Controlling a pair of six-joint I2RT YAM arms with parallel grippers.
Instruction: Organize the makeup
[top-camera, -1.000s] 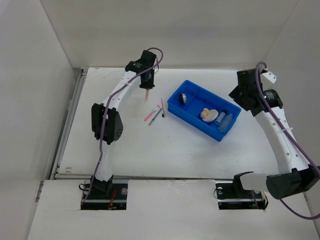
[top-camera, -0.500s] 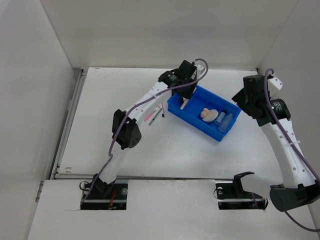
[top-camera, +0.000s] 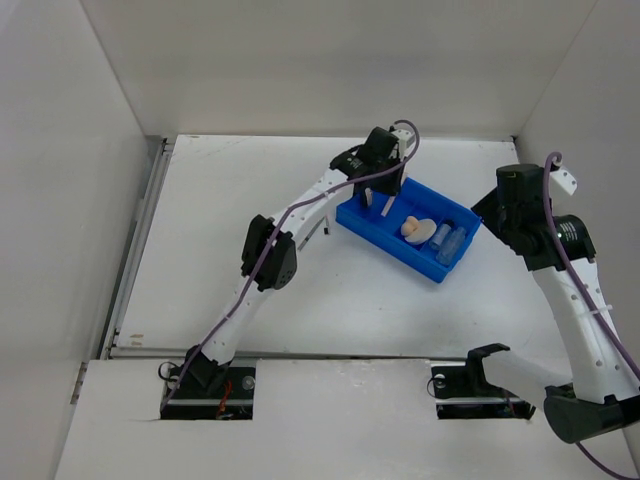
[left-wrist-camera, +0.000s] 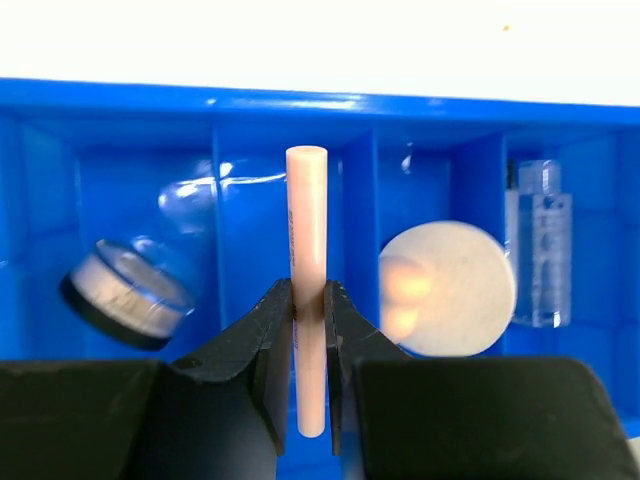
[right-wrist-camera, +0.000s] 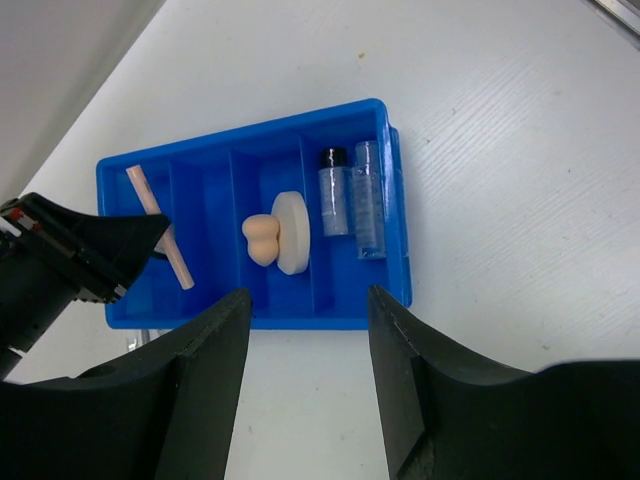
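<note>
My left gripper (top-camera: 384, 192) is shut on a pink slim stick (left-wrist-camera: 306, 240) and holds it over the left-middle compartment of the blue tray (left-wrist-camera: 300, 100). The stick also shows in the right wrist view (right-wrist-camera: 158, 228). A black round compact (left-wrist-camera: 125, 295) lies in the tray's left compartment. A beige teardrop sponge (right-wrist-camera: 258, 242) and a white round pad (right-wrist-camera: 292, 232) lie in a middle compartment. Two small bottles (right-wrist-camera: 350, 195) lie in the right one. My right gripper (right-wrist-camera: 308, 380) is open and empty, hovering off the tray's right side.
A thin dark pencil (top-camera: 322, 231) lies on the white table left of the tray (top-camera: 385, 243), partly hidden by my left arm. White walls enclose the table at the back and on both sides.
My left gripper carried the pink stick from the table's left side to over the tray, then shifted slightly further over it. My right arm drew back to the right.
</note>
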